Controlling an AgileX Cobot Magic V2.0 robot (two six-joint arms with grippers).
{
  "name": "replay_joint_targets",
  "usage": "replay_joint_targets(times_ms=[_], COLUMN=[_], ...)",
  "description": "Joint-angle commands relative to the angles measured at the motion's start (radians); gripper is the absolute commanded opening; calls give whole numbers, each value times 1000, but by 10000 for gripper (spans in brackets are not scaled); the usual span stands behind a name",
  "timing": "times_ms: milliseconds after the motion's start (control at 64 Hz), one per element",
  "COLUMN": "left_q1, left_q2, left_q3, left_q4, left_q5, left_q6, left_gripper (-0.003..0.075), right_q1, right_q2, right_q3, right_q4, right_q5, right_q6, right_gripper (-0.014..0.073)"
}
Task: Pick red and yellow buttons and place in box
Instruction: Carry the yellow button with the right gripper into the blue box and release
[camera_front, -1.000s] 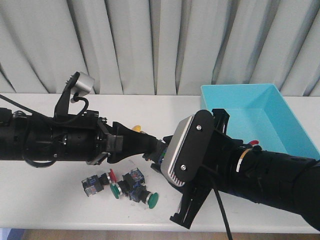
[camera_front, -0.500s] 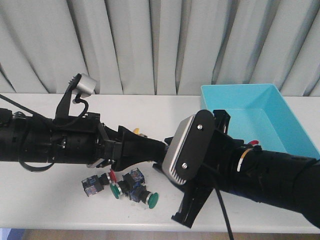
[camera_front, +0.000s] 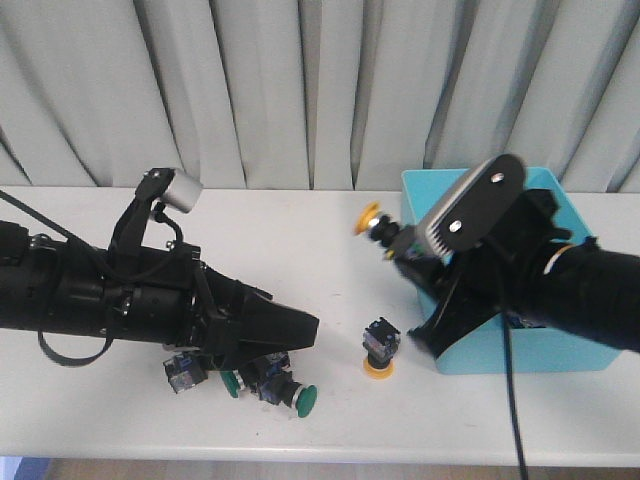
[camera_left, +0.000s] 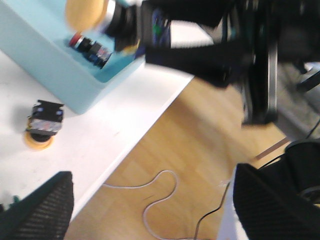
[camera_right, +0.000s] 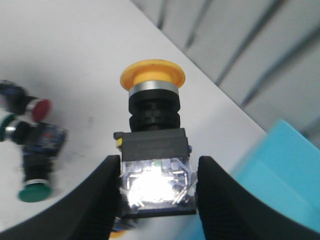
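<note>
My right gripper (camera_front: 400, 245) is shut on a yellow button (camera_front: 375, 222) and holds it in the air by the left wall of the turquoise box (camera_front: 560, 200). In the right wrist view the fingers (camera_right: 107, 195) clamp the button's black body (camera_right: 152, 145), cap pointing away. A second yellow button (camera_front: 378, 352) stands cap down on the table left of the box. A red button (camera_left: 87, 46) lies inside the box (camera_left: 50, 75). Another red button (camera_right: 37, 109) lies on the table. My left gripper (camera_front: 305, 328) is open and empty, well above the table.
Green-capped buttons (camera_front: 300, 397) lie in a small cluster near the table's front edge, partly under the left arm. A white cable (camera_left: 160, 192) lies on the wooden floor past the table's edge. Grey curtains hang behind the table.
My right arm has swung right to the box with the yellow button in its grip. The left gripper has dropped lower. The cap-down yellow button now shows on the table.
</note>
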Motion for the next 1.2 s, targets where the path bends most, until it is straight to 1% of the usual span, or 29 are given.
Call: replay_joint_targets(times_ms=[0,109,266,422,484,734,906,1016,1188], left_q1=[-4,-4,-4,-4,-4,-4,-4,-4,-4], left_q2=[-26,-26,-26,-26,-26,-26,-26,-26,-26], left_q3=[-26,-26,-26,-26,-26,-26,-26,-26,-26], left_q4=[-17,36,124,144,144,144,145,147,151], left_q5=[-18,-43,-51,-47,-47,-48,-48,-48,-51], left_q6=[1,1,1,1,1,1,1,1,1], left_gripper=[608,605,587,583,583,583,583,583,583], right_q1=[-93,-212,-345,-430,-453,-459,-459,-459,-459], right_q2=[-6,44,186,369,449,683,767,777,776], right_q3=[-33,-70,-177,-315,-363,-515,-570,-579,-579], right_q4=[15,16,16,14,12,7,6,7,7], right_q5=[-71,-47,111,257,307,428,476,480,481], right_q6=[33,106,244,359,377,378,378,378,378], right_gripper=[224,224,226,227,227,227,237,290,423])
